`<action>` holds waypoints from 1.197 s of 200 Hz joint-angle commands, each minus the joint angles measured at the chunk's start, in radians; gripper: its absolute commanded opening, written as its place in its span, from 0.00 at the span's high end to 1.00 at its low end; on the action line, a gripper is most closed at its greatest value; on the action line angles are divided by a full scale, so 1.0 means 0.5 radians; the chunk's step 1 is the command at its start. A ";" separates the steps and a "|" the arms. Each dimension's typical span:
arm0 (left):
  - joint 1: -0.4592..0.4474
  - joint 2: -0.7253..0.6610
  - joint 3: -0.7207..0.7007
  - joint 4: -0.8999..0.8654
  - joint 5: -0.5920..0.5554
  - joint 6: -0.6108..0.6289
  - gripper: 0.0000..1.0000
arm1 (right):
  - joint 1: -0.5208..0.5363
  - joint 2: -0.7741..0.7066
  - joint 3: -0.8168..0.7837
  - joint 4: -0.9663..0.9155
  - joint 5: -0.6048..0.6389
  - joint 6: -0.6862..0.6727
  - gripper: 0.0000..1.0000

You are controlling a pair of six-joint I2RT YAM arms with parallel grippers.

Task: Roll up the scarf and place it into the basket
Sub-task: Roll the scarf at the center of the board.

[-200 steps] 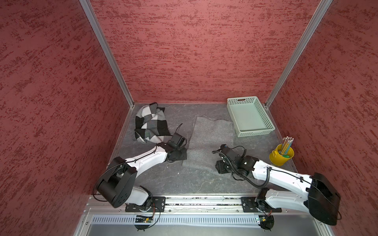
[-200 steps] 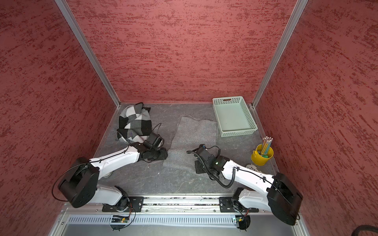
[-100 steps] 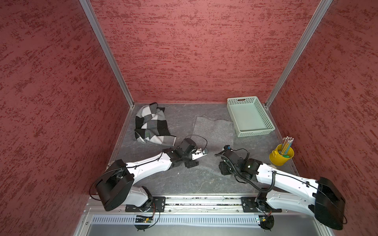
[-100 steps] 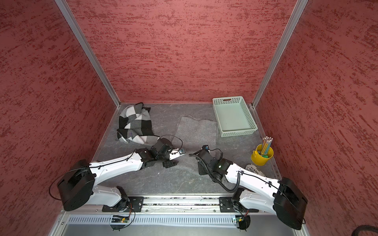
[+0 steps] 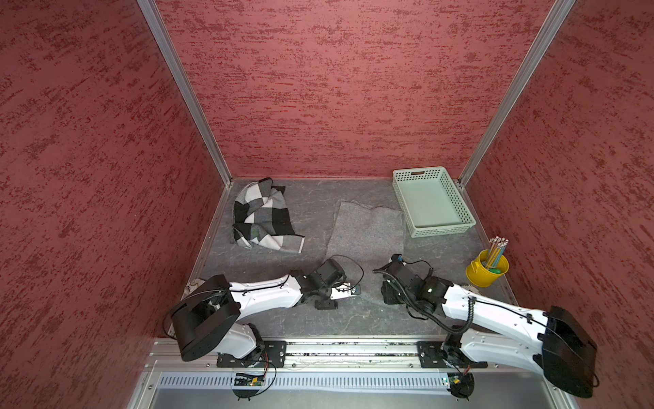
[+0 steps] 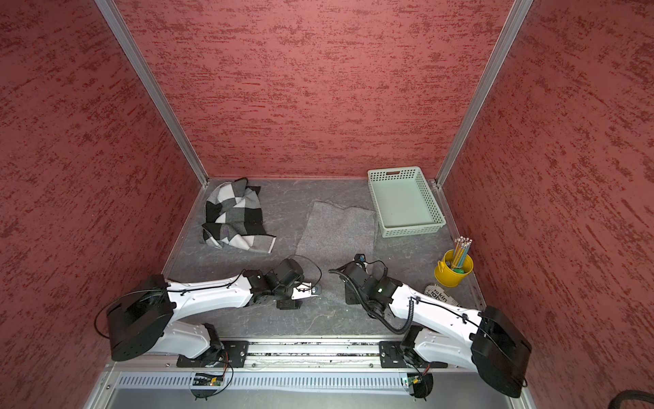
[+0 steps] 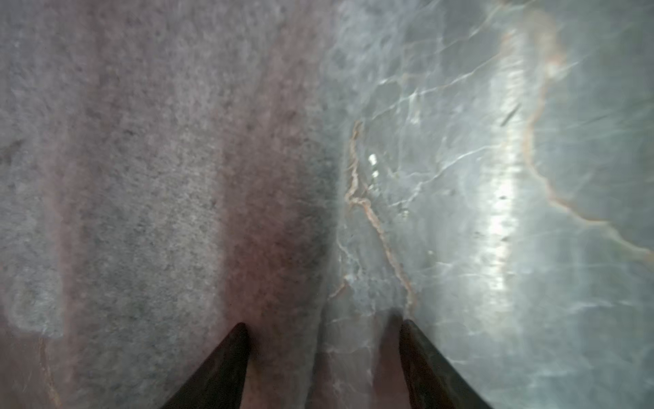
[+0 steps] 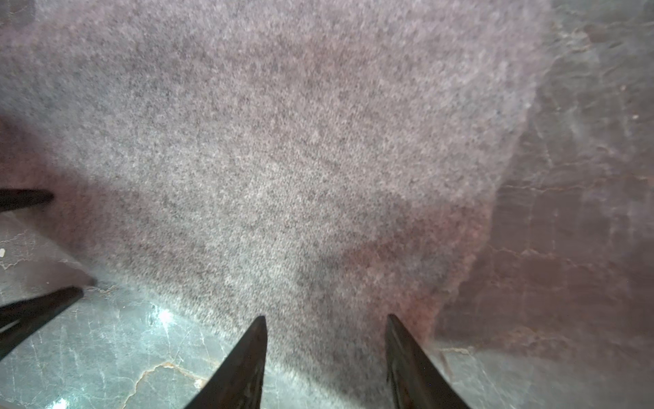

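Note:
The scarf (image 5: 366, 233) (image 6: 336, 230) is a plain grey cloth lying flat mid-table, running from the back toward me. The pale mint basket (image 5: 439, 230) (image 6: 412, 230) stands empty at the back right, beside the scarf's far end. My left gripper (image 5: 327, 304) (image 7: 322, 324) is open and low at the scarf's (image 7: 159, 177) near left edge, one finger over cloth and one over bare table. Over the near end of the scarf (image 8: 300, 159), my right gripper (image 5: 389, 295) (image 8: 325, 317) is open too. Neither holds anything.
A black, white and grey checked cloth (image 5: 263, 219) lies crumpled at the back left corner. A yellow cup of pencils (image 5: 486, 272) stands at the right wall, with a printed paper (image 6: 439, 295) just in front of it. Red walls close three sides.
My left arm has swung from beside the checked cloth rightward and nearer, to the scarf's near left edge. The right arm has shifted slightly toward the front.

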 commanded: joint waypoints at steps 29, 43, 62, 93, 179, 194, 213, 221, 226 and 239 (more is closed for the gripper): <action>0.145 0.204 0.041 0.300 -0.106 0.224 0.44 | 0.017 0.064 0.062 0.110 -0.008 -0.065 0.45; 0.219 0.211 0.105 0.159 -0.069 0.255 0.74 | 0.017 0.055 0.051 0.160 -0.046 -0.132 0.45; 0.327 0.148 0.224 -0.103 0.022 0.263 0.89 | 0.022 0.028 0.033 0.256 -0.072 -0.236 0.45; 0.418 0.067 0.437 -0.566 0.056 0.291 1.00 | 0.094 -0.028 0.019 0.457 -0.006 -0.439 0.42; 0.669 0.186 0.710 -1.030 0.298 0.284 1.00 | 0.574 0.285 0.082 0.820 0.365 -0.832 0.35; 0.682 0.222 0.773 -1.087 0.316 0.304 1.00 | 0.664 0.381 0.113 0.832 0.436 -0.858 0.33; 0.702 0.240 0.813 -1.108 0.343 0.327 1.00 | 0.724 0.498 0.135 0.843 0.484 -0.869 0.31; 0.712 0.246 0.824 -1.107 0.360 0.335 1.00 | 0.731 0.535 0.137 0.853 0.482 -0.876 0.30; 0.717 0.248 0.828 -1.106 0.370 0.339 1.00 | 0.736 0.553 0.138 0.865 0.482 -0.880 0.30; 0.724 0.263 0.840 -1.099 0.380 0.349 1.00 | 0.738 0.600 0.140 0.888 0.478 -0.893 0.29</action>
